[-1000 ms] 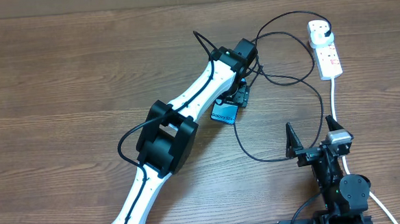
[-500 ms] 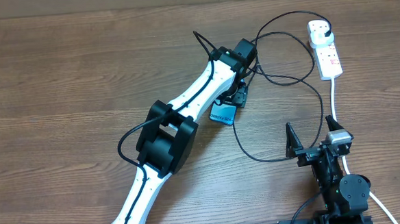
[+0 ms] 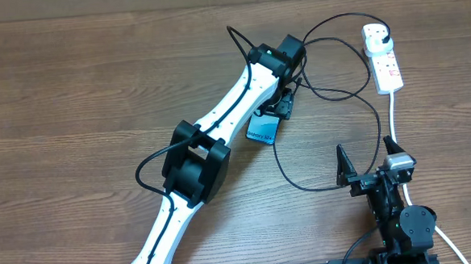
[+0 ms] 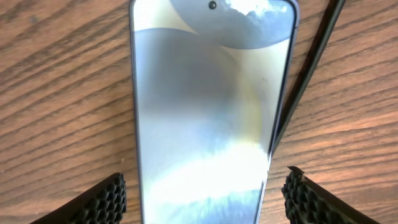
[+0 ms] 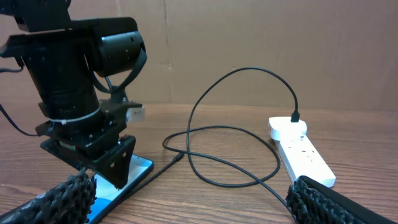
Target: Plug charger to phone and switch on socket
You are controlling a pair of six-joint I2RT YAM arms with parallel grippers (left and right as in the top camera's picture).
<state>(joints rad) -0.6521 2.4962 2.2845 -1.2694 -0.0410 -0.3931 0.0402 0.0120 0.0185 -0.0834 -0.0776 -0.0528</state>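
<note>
The phone lies flat on the table, blue screen up. It fills the left wrist view. My left gripper is open, pointing down over the phone's far end, with one finger on each side of it. The black charger cable loops from its plug in the white socket strip round to the phone. It runs along the phone's right edge, and its connector tip lies on the wood beside the phone. My right gripper is open and empty near the front edge.
The strip's thick white lead runs toward the front, past my right arm. The cable loop lies between my left gripper and the strip. A cardboard wall stands behind the table.
My left gripper has shifted slightly toward the far side over the phone. The phone has barely moved. The right arm is still.
</note>
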